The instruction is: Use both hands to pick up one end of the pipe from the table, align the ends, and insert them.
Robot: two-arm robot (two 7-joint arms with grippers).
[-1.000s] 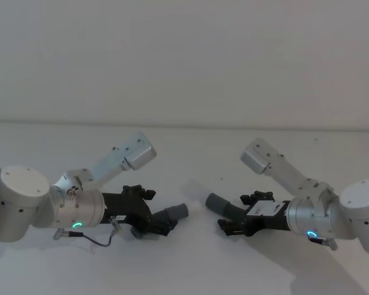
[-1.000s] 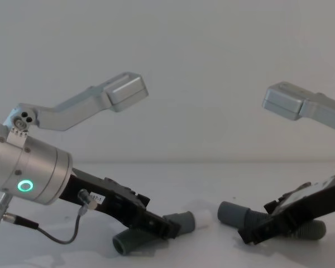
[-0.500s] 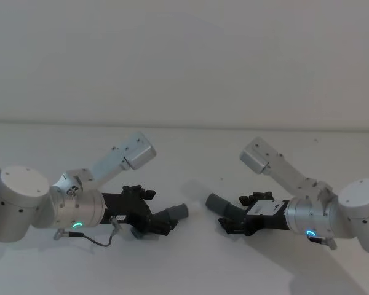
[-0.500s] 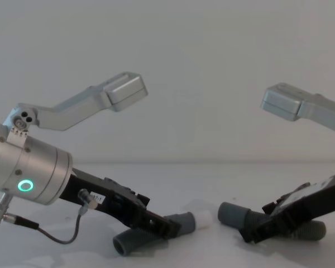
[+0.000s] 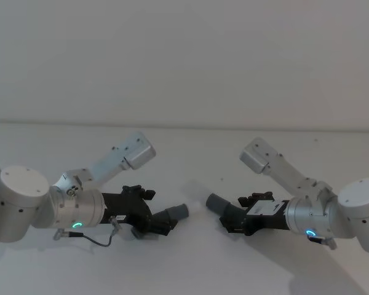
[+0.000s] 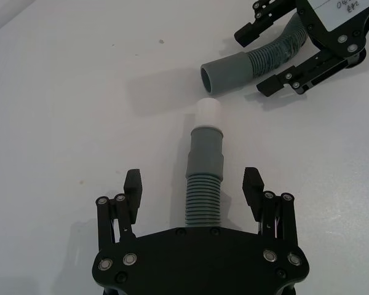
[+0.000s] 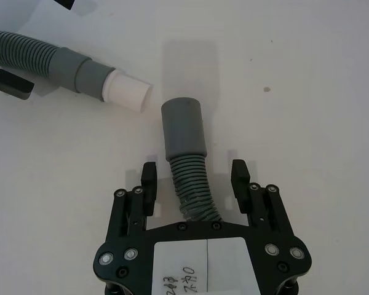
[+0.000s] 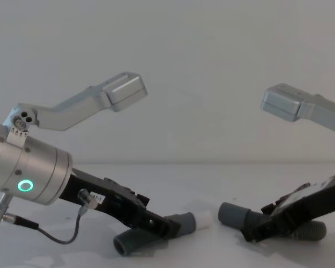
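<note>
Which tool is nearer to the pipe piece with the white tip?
Left. The left tool straddles the white-tipped piece at its ribbed section, fingers open either side. The right tool sits across the gap, straddling the plain-cuffed piece.

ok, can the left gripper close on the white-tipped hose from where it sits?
Probably yes. The left gripper is open, its fingers straddling the ribbed part of the white-tipped hose, with bare table between them and it. The right gripper straddles the plain-cuffed hose.
</note>
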